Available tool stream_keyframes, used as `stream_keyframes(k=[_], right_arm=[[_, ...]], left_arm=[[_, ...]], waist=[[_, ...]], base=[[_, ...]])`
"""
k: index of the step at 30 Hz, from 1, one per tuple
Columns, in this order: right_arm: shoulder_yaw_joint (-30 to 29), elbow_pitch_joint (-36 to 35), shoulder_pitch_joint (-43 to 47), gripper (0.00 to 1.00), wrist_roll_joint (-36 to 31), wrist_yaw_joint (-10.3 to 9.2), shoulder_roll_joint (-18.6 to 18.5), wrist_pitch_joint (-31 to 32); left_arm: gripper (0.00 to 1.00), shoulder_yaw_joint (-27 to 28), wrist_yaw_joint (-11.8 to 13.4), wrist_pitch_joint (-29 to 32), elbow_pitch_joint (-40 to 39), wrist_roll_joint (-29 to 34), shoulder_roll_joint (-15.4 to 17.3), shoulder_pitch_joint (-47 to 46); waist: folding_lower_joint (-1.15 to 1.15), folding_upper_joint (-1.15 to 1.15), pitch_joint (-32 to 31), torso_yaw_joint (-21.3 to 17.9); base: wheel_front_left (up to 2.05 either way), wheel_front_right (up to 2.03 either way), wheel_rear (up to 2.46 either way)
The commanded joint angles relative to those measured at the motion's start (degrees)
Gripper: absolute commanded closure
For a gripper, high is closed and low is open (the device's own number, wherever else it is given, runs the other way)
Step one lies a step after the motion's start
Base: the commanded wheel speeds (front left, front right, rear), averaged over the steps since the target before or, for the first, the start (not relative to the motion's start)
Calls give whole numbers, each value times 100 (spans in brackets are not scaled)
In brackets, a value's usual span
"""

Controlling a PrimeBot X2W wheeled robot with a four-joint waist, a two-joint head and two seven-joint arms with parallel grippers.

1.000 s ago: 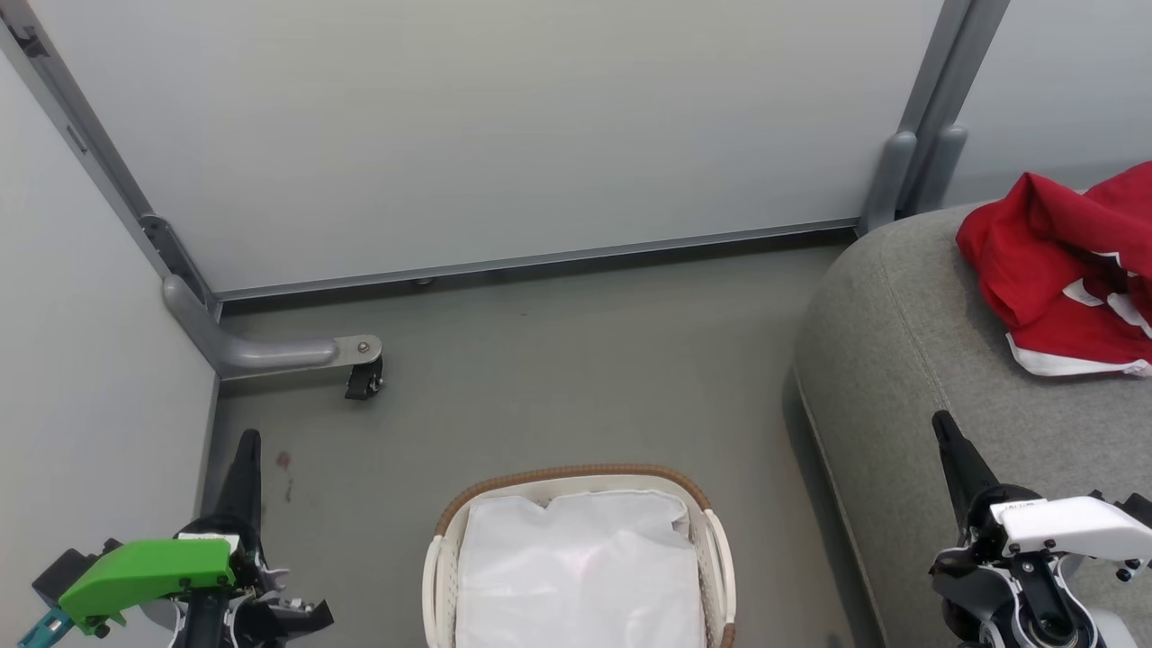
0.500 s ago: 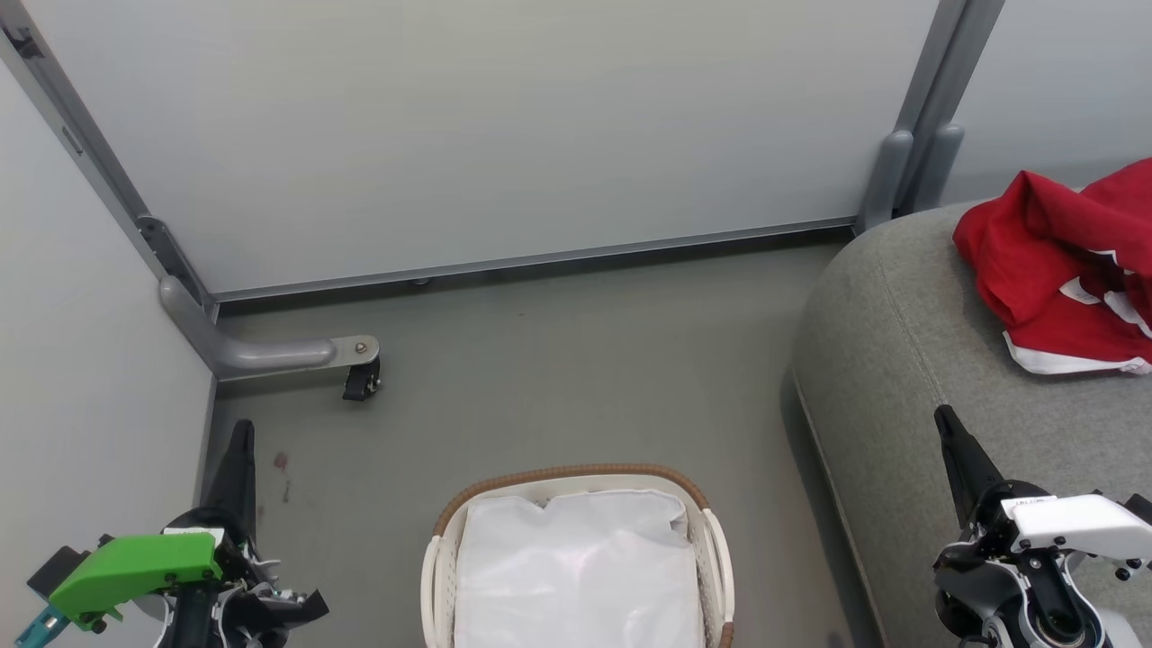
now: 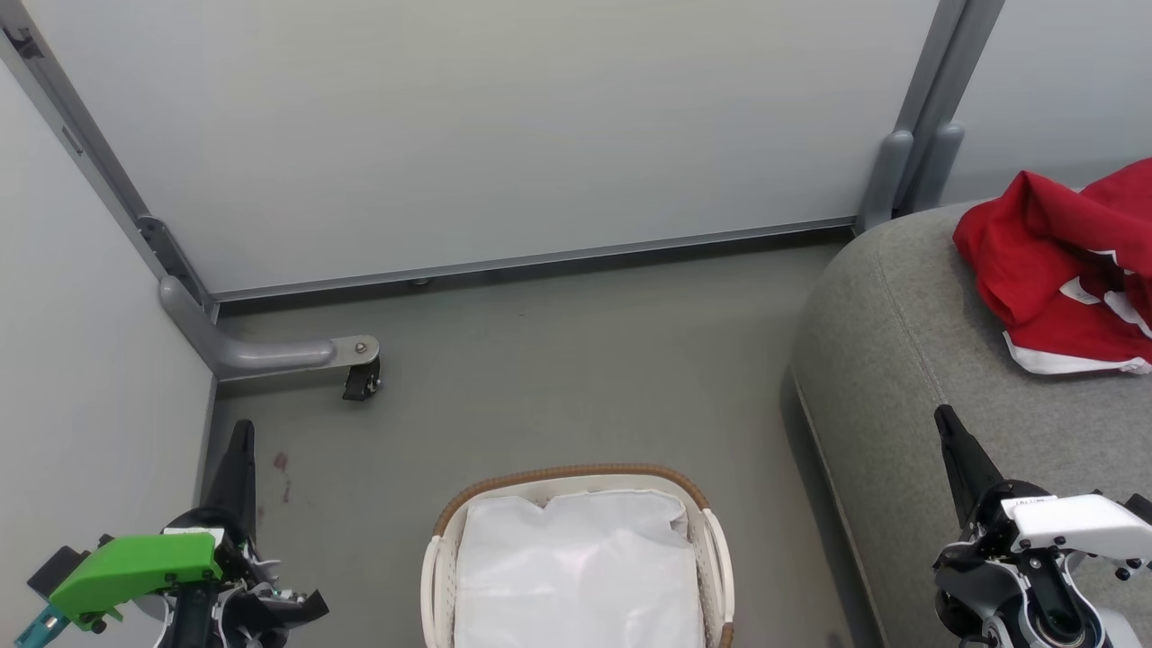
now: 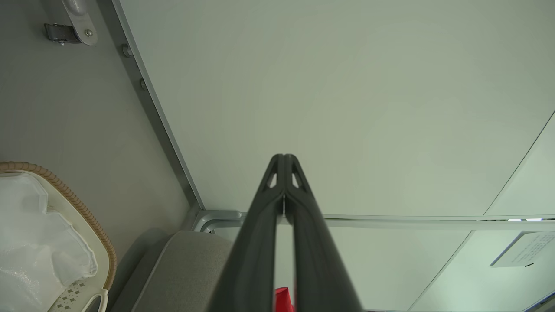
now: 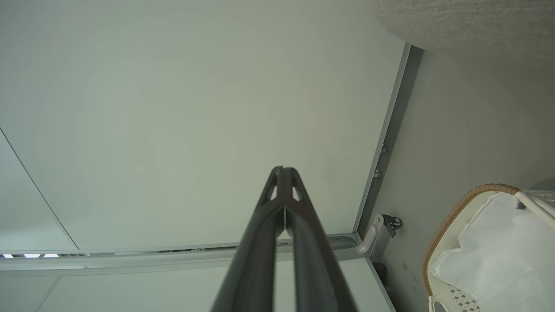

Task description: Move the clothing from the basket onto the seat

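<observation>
The red clothing (image 3: 1053,270) with white trim lies crumpled on the grey seat (image 3: 900,342) at the right of the head view. The basket (image 3: 576,474) stands on the floor at bottom centre; only its white liner (image 3: 576,576) shows inside. My left gripper (image 3: 241,432) is shut and empty, raised beside the left wall, left of the basket. My right gripper (image 3: 942,417) is shut and empty over the seat's near part, below the clothing. The left wrist view shows shut fingers (image 4: 284,158), the basket (image 4: 86,216), the seat (image 4: 190,268) and a red scrap of clothing (image 4: 282,299). The right wrist view shows shut fingers (image 5: 284,170) and the basket (image 5: 459,208).
Pale partition panels close off the back and left. A grey partition foot with a black caster (image 3: 360,378) juts onto the floor at the left. Bare grey floor (image 3: 576,378) lies between the basket, the partition and the seat.
The head view shifted slightly a second ago. Both grippers stay shut and about where they were; clothing and basket have not moved.
</observation>
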Motion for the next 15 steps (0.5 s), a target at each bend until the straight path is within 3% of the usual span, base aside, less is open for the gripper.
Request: stream_keyframes(k=[1, 15], right_arm=[[-14, -22, -49, 100, 19, -2, -34, 11], [-13, -22, -49, 100, 19, -2, -34, 11]], left_arm=[[100, 14, -32, 25, -8, -21, 31, -57], [100, 14, -32, 25, -9, -20, 31, -57]], waist=[[0, 0, 0, 0], [0, 0, 0, 0]], base=[[0, 0, 0], [0, 0, 0]])
